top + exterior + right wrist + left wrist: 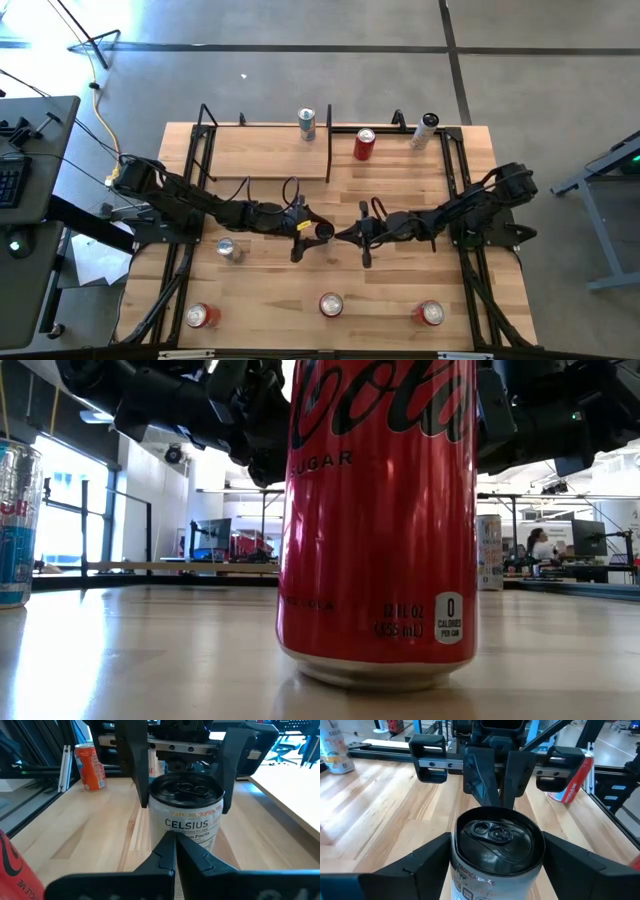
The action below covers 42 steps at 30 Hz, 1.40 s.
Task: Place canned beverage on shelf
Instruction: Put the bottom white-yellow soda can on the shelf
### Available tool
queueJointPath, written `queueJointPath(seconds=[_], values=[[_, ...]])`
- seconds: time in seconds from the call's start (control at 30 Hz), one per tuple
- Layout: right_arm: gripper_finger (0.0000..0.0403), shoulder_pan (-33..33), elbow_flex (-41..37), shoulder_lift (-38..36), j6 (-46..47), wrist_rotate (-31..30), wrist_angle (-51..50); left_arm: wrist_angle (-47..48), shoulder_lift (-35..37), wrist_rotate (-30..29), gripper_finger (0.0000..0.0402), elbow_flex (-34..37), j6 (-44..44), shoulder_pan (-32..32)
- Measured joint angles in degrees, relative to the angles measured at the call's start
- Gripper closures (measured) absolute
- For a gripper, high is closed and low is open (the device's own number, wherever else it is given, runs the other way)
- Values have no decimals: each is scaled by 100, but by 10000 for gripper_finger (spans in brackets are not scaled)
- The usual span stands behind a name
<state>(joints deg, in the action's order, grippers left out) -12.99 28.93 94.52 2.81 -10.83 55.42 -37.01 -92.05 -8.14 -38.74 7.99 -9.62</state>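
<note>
Fingers of your left gripper (322, 231) stand on either side of the Celsius can (186, 815), clamped on it mid-table. Your right gripper (345, 236), fingers together, faces it just beside. You have the shelf (262, 152) well apart at the table's far edge.

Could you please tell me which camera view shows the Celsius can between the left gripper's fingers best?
The right wrist view: the Celsius can faces it, label readable, the left gripper flanking it. The left wrist view shows mainly its top; the high view only a dark spot; the low view hides it.
</note>
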Motion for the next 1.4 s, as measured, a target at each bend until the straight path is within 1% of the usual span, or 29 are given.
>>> queueJointPath(seconds=[0.23, 0.37, 0.53, 0.67, 0.83, 0.93, 1.07, 1.17, 1.27, 1.4], values=[[403, 0, 0, -2, -16, -8, -13, -3, 0, -68, 157, 0, 48, 18], [403, 0, 0, -2, -20, -17, -25, -4, 2, -162, 161, 0, 47, 15], [403, 2, 0, 0, -22, 4, -51, 60, 148, -440, 162, 0, -89, 29], [403, -3, 2, 0, -40, 31, -50, 392, 551, -715, 163, 0, -247, 28], [403, -2, 2, 0, -46, 18, -48, 1301, 1279, -1037, 163, 0, -371, 62], [403, -2, 2, 0, -46, 18, -48, 1871, 1776, -1396, 163, 0, -535, 160], [403, 0, 2, 0, -28, 16, -82, 2538, 2491, -1434, 163, 0, -729, 520], [403, 0, 2, 0, -26, 14, -121, 2891, 3028, -1282, 163, 0, -932, 976], [403, 0, 2, 0, -33, 14, -127, 3090, 3347, -1006, 163, 0, -1186, 1588], [403, 0, 2, 0, -90, 12, -122, 3026, 3399, -407, 163, 0, -1517, 2568]])
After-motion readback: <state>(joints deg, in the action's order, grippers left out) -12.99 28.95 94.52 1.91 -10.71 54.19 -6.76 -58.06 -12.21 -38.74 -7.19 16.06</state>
